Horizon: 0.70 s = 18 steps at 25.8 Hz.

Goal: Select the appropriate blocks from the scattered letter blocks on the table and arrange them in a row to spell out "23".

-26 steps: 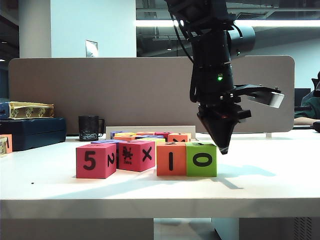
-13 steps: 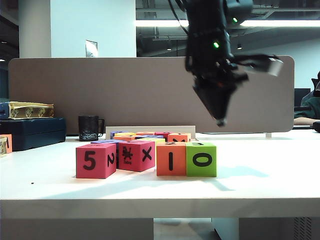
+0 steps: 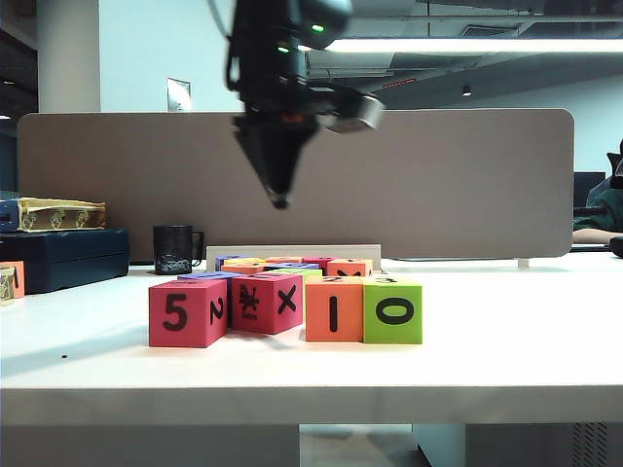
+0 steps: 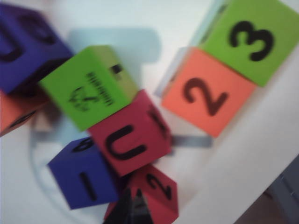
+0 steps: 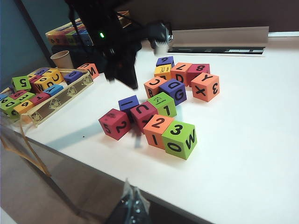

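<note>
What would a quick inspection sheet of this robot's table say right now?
Surface: white tabletop, bare at the front.
Job's things: orange foam cube topped "2" and lime green foam cube topped "3" sit side by side, touching.
Clutter: red "5" cube, pink-red "X" cube, more lettered cubes behind; tray of spare cubes at the table's side.
Grippers: left gripper shut, empty, in the air above the cubes; right gripper shut, off the table's edge.
Cables: black leads along the left arm.
Surroundings: grey partition, black mug, dark cases.
</note>
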Available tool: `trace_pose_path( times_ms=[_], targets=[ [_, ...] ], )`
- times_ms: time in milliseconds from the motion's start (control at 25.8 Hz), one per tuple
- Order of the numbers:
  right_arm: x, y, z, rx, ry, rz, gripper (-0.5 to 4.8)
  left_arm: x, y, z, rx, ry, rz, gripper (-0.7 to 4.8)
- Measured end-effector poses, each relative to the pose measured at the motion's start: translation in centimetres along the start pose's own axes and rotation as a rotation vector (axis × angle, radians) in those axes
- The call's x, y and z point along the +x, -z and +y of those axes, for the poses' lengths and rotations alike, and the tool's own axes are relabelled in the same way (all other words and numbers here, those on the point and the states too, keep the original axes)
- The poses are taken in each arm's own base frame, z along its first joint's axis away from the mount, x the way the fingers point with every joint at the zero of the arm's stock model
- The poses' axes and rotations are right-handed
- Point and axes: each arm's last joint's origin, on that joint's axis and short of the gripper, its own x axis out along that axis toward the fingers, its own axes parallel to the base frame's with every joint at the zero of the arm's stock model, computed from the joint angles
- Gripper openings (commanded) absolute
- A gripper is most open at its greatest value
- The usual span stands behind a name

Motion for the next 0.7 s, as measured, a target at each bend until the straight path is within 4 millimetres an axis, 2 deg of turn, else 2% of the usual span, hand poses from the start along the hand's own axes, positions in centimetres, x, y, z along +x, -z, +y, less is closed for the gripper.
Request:
trace_pose_path(
  times_ms=[194, 388, 698],
  targets=[
    [0.0, 0.0, 0.0, 0.0, 0.0, 0.0, -0.01, -1.9, 1.6, 2.0, -0.081, 0.023, -0.06, -0.06],
    [0.1, 0.1, -0.1, 0.004, 0.0, 0.005, -0.01, -2.0, 2.1, 2.8, -0.113, 0.07, -0.084, -0.06],
    [0.6, 0.5, -0.5, 0.021, 0.003, 0.03, -0.01, 0.4, 2.8, 2.6, -0.127, 0.155, -0.021, -0.06]
  ],
)
